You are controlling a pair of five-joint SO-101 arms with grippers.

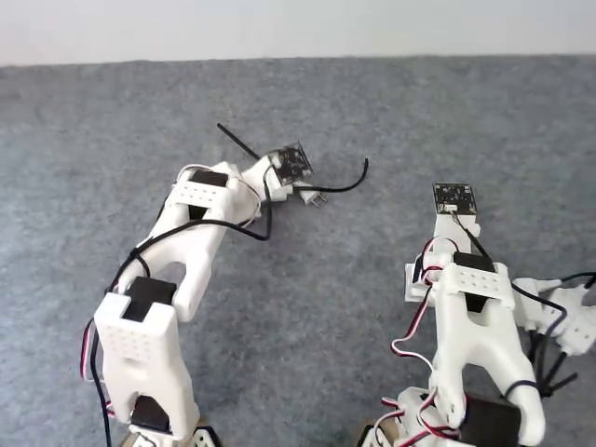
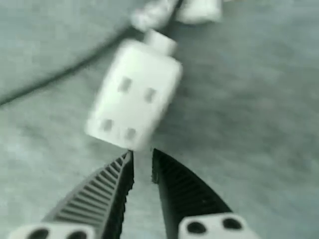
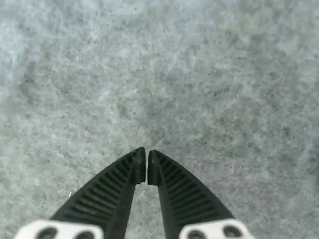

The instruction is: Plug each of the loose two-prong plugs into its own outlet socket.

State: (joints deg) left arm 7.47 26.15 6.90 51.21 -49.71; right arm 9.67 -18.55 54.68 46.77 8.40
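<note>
A white outlet block (image 2: 134, 94) with two pairs of slots lies on the grey carpet just beyond my left gripper (image 2: 142, 152). That gripper is open only a crack, with nothing between its fingers. Blurred white plug parts (image 2: 199, 9) lie past the block's far end, and a black cable (image 2: 50, 78) trails off beside it. In the high view, a white two-prong plug (image 1: 315, 196) with a black cable (image 1: 349, 184) lies next to the left arm's wrist (image 1: 292, 164). My right gripper (image 3: 146, 167) is shut over bare carpet, holding nothing.
Grey carpet (image 1: 391, 112) covers the whole surface up to a pale wall at the back. Another black cable end (image 1: 237, 141) sticks out behind the left arm. The right arm (image 1: 475, 307) sits folded at the front right, with wires beside it.
</note>
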